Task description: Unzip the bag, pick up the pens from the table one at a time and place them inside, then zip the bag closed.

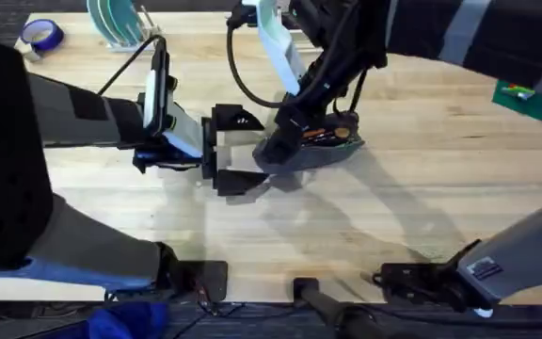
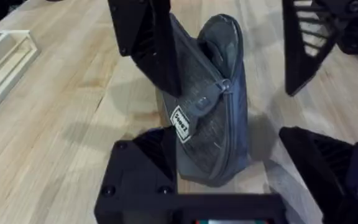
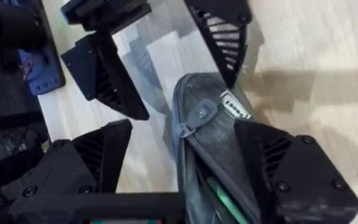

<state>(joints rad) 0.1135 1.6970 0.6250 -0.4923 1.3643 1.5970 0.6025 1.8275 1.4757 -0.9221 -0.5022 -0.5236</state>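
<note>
The bag [image 1: 310, 151] lies near the middle of the counter [image 1: 422, 188], its grey fabric partly covered by the right arm reaching in from the far side. Orange and green pens [image 1: 326, 136] show at its open top in the overhead view. In the right wrist view a green pen [image 3: 225, 199] lies inside the opened bag [image 3: 210, 137], and the zipper pull [image 3: 197, 117] sits at the end of the bag nearer the left gripper.

The left gripper [image 1: 222, 151] comes in from the left with its fingers [image 1: 233, 181] spread wide at the bag's left end; whether they touch the fabric cannot be told. In the left wrist view the bag [image 2: 213, 112] stands between these fingers [image 2: 138, 171], a small white label [image 2: 182, 123] on its side.

The right gripper [image 3: 185, 162] straddles the bag, fingers [image 3: 291, 168] wide, one on each side.

Far left on the counter stand a roll of blue tape [image 1: 41, 36] and a rack of plates [image 1: 120, 21].
</note>
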